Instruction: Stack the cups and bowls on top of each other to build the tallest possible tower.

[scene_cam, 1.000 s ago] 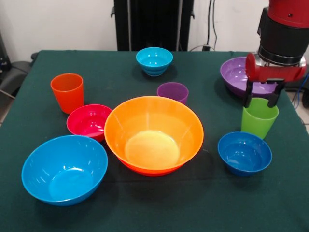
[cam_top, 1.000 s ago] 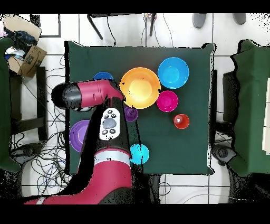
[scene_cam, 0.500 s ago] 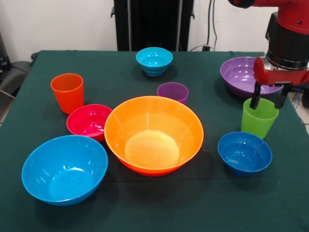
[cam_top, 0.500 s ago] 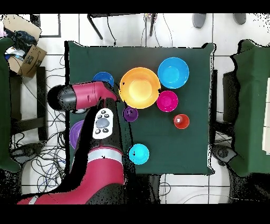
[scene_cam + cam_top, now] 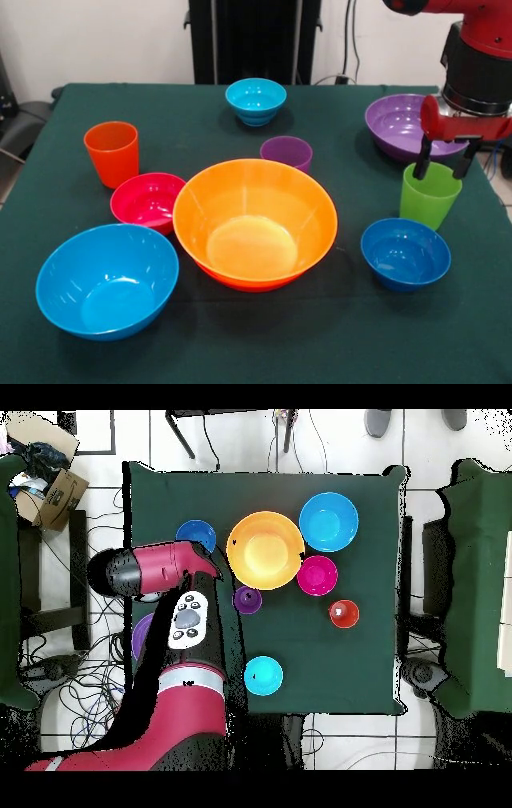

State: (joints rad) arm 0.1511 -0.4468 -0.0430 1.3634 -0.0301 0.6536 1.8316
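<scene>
Green cup [image 5: 429, 196] stands upright near the table's [image 5: 336, 336] right edge in the front view, between the purple bowl [image 5: 400, 124] and the dark blue bowl [image 5: 405, 253]. Overhead, the arm [image 5: 150, 570] hides this cup and most of the purple bowl.

Gripper [image 5: 442, 162] hangs straight down from the red wrist, fingers [image 5: 422, 162] spread at the cup's rim, gripping nothing.

Yellow-orange bowl [image 5: 254, 222] sits mid-table; nothing is stacked. Purple cup [image 5: 286, 152] just behind it, magenta bowl [image 5: 147, 201] touching its left, sky-blue bowl [image 5: 106, 280] at the near left corner, orange cup [image 5: 112, 153] by the left edge, cyan bowl [image 5: 255, 101] at the far edge.

No legible writing.
</scene>
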